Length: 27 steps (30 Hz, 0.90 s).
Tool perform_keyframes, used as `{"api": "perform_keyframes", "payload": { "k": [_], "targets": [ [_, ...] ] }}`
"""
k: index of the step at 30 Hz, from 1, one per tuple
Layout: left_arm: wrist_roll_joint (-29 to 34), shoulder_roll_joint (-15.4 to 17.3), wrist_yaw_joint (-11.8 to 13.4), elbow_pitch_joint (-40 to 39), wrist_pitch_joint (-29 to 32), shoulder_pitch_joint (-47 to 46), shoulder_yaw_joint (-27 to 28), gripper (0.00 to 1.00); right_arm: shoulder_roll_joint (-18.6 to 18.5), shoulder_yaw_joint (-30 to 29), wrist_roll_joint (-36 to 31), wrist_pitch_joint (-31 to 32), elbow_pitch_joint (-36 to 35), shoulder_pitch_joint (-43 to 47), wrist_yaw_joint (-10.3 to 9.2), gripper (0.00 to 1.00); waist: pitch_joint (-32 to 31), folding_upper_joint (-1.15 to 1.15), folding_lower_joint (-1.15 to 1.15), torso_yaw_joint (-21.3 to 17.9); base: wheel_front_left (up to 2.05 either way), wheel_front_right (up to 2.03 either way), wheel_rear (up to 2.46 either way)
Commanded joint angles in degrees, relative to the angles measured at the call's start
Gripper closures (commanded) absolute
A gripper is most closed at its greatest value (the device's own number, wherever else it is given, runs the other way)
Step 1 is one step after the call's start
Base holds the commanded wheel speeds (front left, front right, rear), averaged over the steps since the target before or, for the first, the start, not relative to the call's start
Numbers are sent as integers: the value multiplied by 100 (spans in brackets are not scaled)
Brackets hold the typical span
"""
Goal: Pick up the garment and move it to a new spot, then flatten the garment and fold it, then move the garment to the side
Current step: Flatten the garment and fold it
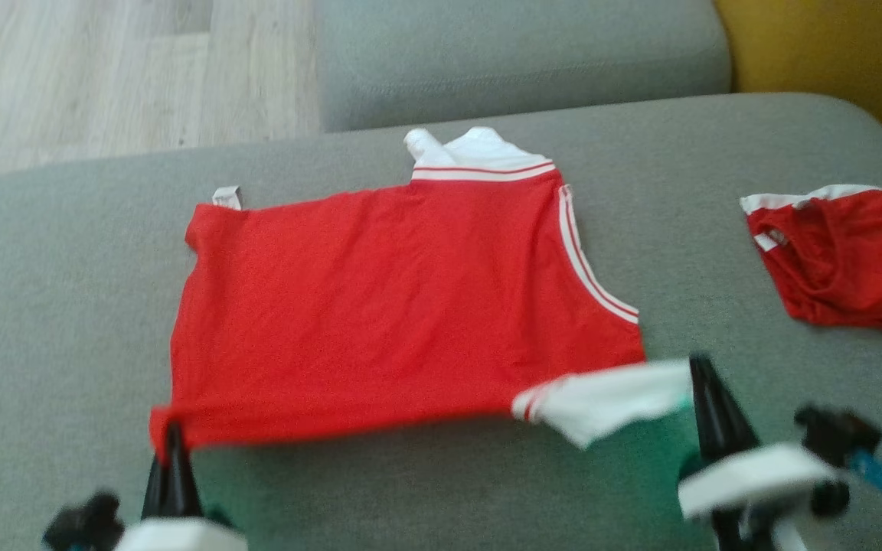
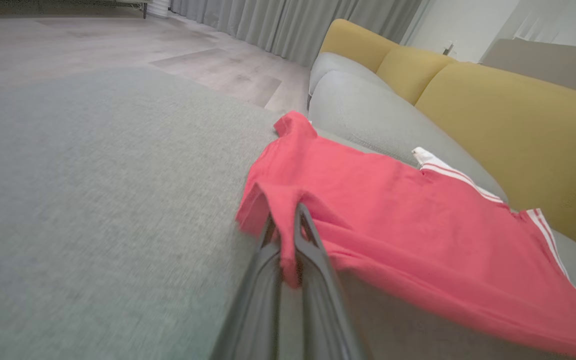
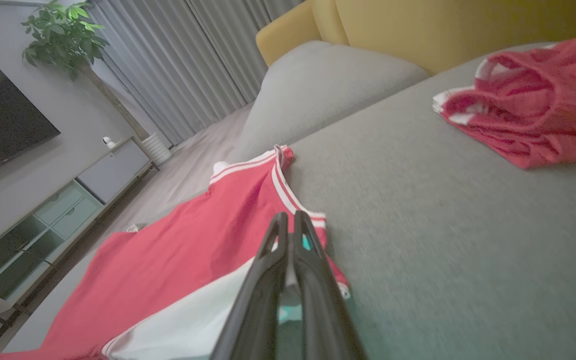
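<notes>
We find no writing, number or brand that we can read; the small white tag (image 1: pixel 227 197) at the far corner of the red garment (image 1: pixel 380 306) is too blurred for us to tell whether anything is printed on it; the garment's white and red stripes carry no letters that we can make out.

The garment (image 1: pixel 380 306) is red with white sleeves and white striped trim; the sofa seat (image 1: pixel 66 306) is grey, its backrest (image 2: pixel 518 125) mustard yellow
</notes>
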Motion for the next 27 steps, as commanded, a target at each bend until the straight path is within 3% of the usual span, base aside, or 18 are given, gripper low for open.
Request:
{"api": "perform_keyframes", "payload": {
  "k": [1, 6, 20, 21, 22, 23, 24, 27],
  "targets": [
    [1, 77, -35, -148, -31, -316, 118, 100, -15, 101, -46, 8, -175, -429, -4, 100, 77, 0, 0, 57, 0, 0, 0],
    [170, 77, -19, 98, -31, -950, -107, 100, 31, 85, -227, 47, 100, -1242, -4, 100, 464, 0, 0, 200, 0, 0, 0],
    [99, 76, 391, 945, -31, -2308, -154, 100, 113, 136, -816, -203, 1791, -3117, -4, 100, 1019, 0, 0, 410, 0, 0, 0],
    [146, 76, 407, 1022, -31, -2374, -169, 90, 127, 137, -855, -235, 1933, -3224, -4, 100, 1018, 0, 0, 414, 0, 0, 0],
    [238, 76, 416, 1106, -31, -2433, -190, 66, 140, 108, -908, -282, 2067, -3328, -4, 100, 1015, 0, 0, 413, 0, 0, 0],
    [320, 76, 413, 1214, -31, -2480, -204, 25, 150, 92, -1014, -321, 2215, -3419, -4, 66, 1003, 0, 0, 410, 0, 0, 0],
    [358, 76, 415, 1303, -31, -2526, -183, 0, 160, 77, -1113, -352, 2367, -3497, -4, 0, 987, 0, 0, 411, 0, 0, 0],
    [632, 81, 462, 1317, -31, -2570, -71, 0, 181, -85, -1369, -453, 2681, -3670, -4, 0, 921, 0, 0, 416, 0, 0, 0]
  ]
}}
